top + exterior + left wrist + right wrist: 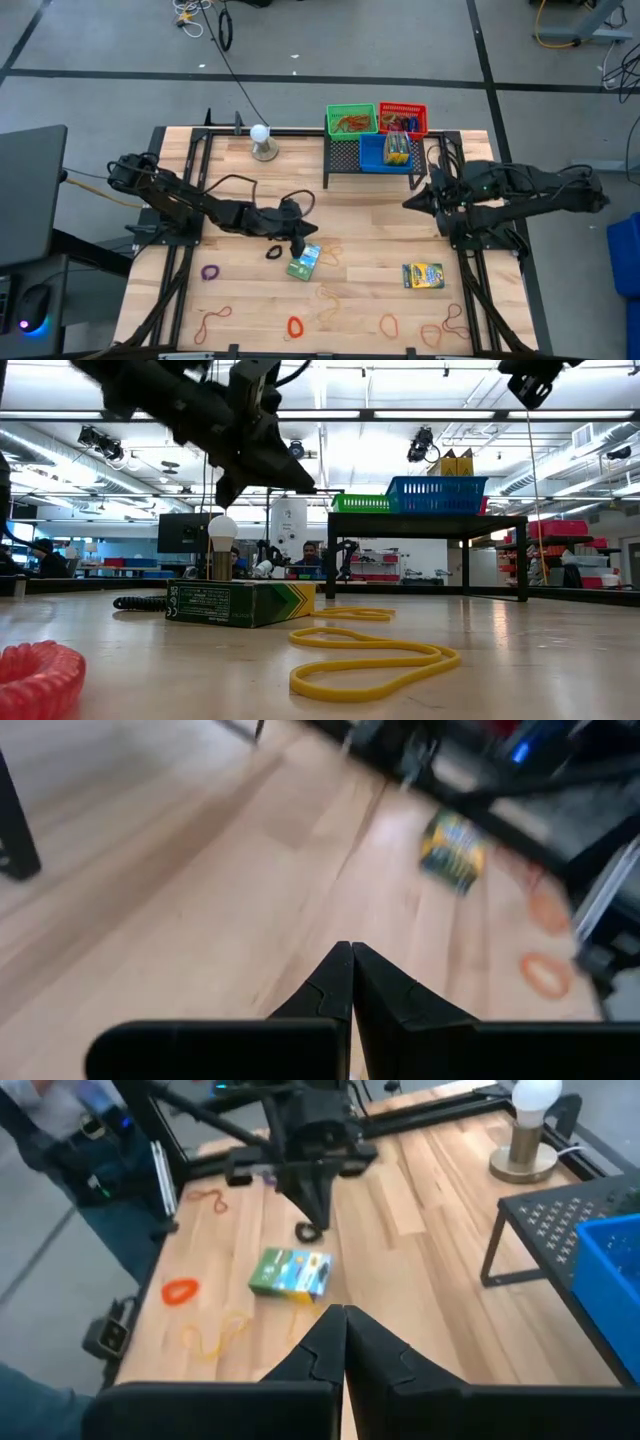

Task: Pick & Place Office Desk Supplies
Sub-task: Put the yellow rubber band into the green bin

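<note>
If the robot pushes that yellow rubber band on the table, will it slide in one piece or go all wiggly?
Probably wiggly. The yellow rubber band lies flat in loose, bent loops, so it looks floppy and would likely bunch up. It is thin, so it is probably very light, and it may be hard to pinch off the wooden table.

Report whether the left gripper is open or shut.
Shut and empty: the left gripper shows both fingertips pressed together above the bare table.
</note>
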`<action>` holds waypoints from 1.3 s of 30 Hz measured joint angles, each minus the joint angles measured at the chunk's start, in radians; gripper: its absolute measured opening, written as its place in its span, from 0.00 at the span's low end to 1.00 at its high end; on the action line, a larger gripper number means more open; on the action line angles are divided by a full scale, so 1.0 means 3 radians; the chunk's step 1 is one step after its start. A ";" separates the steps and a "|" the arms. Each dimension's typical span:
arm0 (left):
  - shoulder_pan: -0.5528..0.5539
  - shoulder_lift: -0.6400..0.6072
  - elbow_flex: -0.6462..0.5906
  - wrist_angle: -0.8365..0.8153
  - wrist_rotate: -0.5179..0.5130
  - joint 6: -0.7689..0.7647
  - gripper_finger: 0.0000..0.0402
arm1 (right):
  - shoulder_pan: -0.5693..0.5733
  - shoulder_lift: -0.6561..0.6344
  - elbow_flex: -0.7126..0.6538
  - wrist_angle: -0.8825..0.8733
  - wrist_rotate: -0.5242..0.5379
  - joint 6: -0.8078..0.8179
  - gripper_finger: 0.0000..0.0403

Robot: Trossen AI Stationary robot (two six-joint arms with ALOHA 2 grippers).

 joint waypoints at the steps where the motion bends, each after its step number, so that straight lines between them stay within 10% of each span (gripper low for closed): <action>1: -0.0023 0.0000 0.0103 -0.0250 -0.0009 -0.0007 0.02 | 0.0069 -0.0004 0.0000 -0.0032 0.0072 0.0002 0.02; 15: -0.0017 0.0997 0.1834 -0.2490 0.0425 0.0428 0.14 | 0.0382 0.0001 -0.0001 -0.0159 0.0521 0.0089 0.02; 25: 0.0027 0.1875 0.2803 -0.2986 0.0667 0.0779 0.34 | 0.0382 0.0001 -0.0001 -0.0156 0.0519 0.0099 0.02; 39: 0.0048 0.2075 0.3094 -0.3552 0.0588 0.0705 0.43 | 0.0382 0.0001 -0.0001 -0.0155 0.0501 0.0098 0.02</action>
